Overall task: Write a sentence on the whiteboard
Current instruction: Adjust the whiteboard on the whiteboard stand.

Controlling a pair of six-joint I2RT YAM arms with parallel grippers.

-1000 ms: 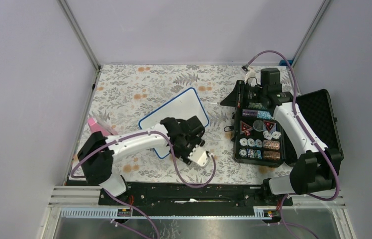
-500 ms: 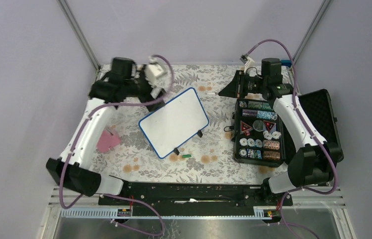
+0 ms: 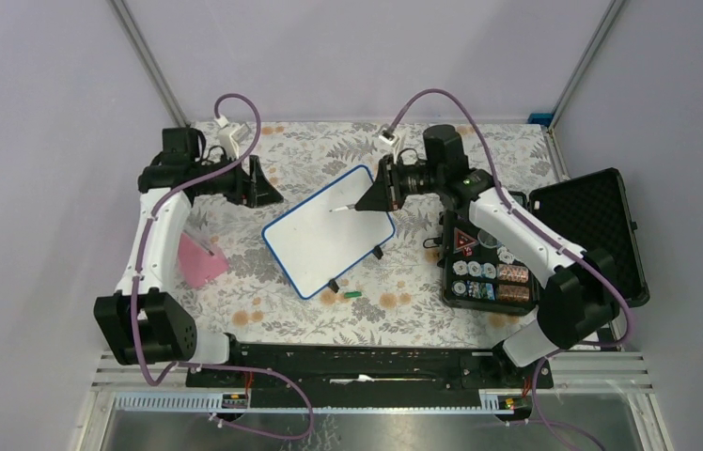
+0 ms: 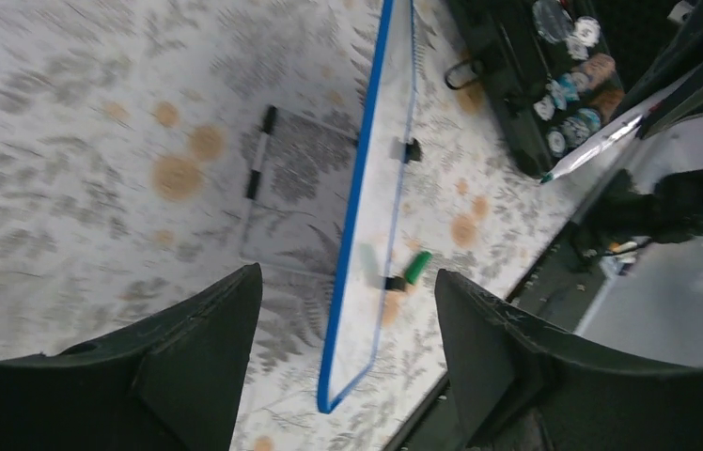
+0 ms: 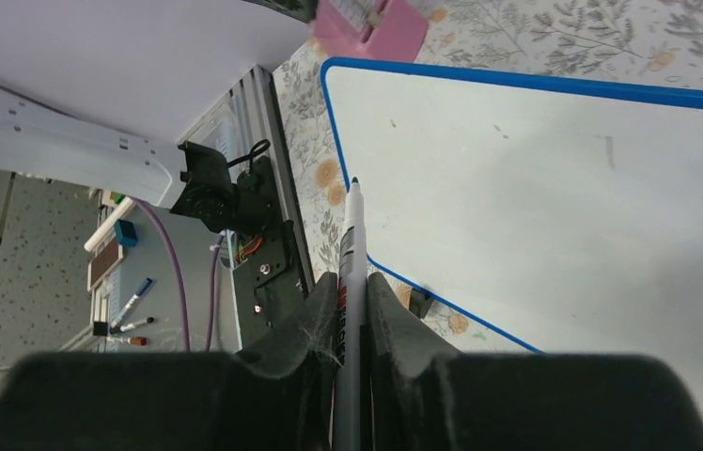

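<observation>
The blue-framed rectangular whiteboard (image 3: 315,246) lay mid-table, skewed to the edges. The right gripper (image 3: 367,199), at the board's far right corner, pinched a white-barrelled marker (image 3: 346,206), its tip over the board; contact was undetermined. The left gripper (image 3: 268,193) hung near the table's far left corner, jaws spread, empty. A small green cap (image 3: 353,294) lay beside the board's near edge.

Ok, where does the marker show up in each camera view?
Top external: marker just above centre, held in the right arm's jaws, tip over the whiteboard.
Left wrist: marker near the right edge, tip pointing down-left.
Right wrist: marker bottom centre, clamped upright between the jaws.
Shared landmark: the blue-rimmed whiteboard, in all three.
</observation>
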